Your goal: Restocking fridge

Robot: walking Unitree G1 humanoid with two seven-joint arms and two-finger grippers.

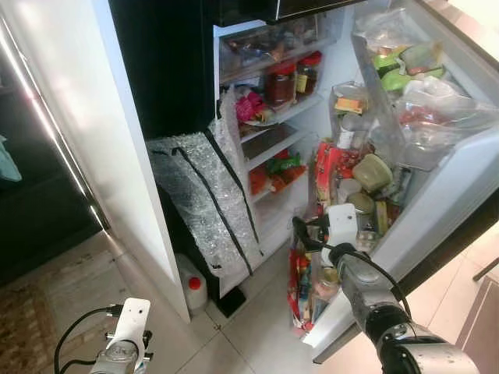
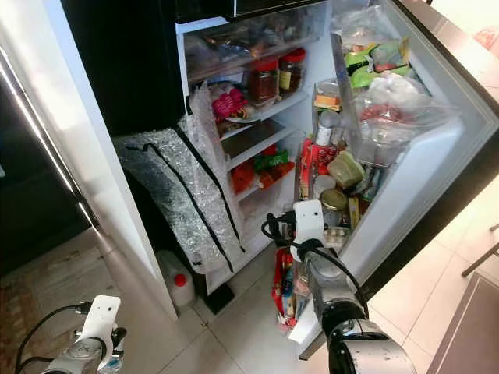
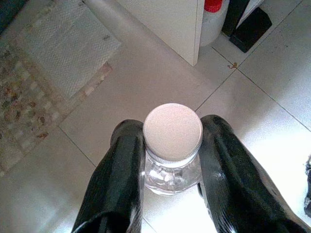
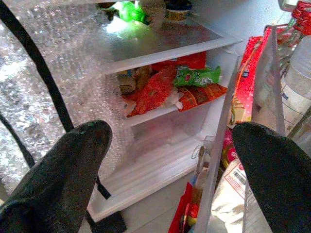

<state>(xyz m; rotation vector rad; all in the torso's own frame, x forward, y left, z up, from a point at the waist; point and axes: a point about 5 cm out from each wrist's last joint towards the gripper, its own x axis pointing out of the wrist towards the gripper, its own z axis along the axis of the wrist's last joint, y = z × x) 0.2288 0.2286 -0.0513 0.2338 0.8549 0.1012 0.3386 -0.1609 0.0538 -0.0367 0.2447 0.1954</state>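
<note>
A clear bottle with a white cap (image 3: 173, 132) sits between the two black fingers of my left gripper (image 3: 172, 148), which is shut on it well above the tiled floor, left of the fridge. My left wrist (image 1: 131, 331) shows at the bottom left. The open fridge (image 1: 273, 140) holds red-lidded jars (image 1: 282, 82) and red and green packets (image 4: 167, 87) on its shelves. My right arm (image 1: 347, 257) reaches toward the lower shelves beside the fridge door (image 1: 437, 202). My right gripper (image 4: 170, 160) is open, with nothing between its fingers (image 4: 63, 179).
The door racks (image 1: 366, 179) are packed with jars, bottles and bags. A silver bubble-wrap bag with black straps (image 1: 207, 202) hangs in front of the fridge's left side. A white jug with a red cap (image 1: 193, 290) stands on the floor. A rug (image 1: 47, 312) lies at the left.
</note>
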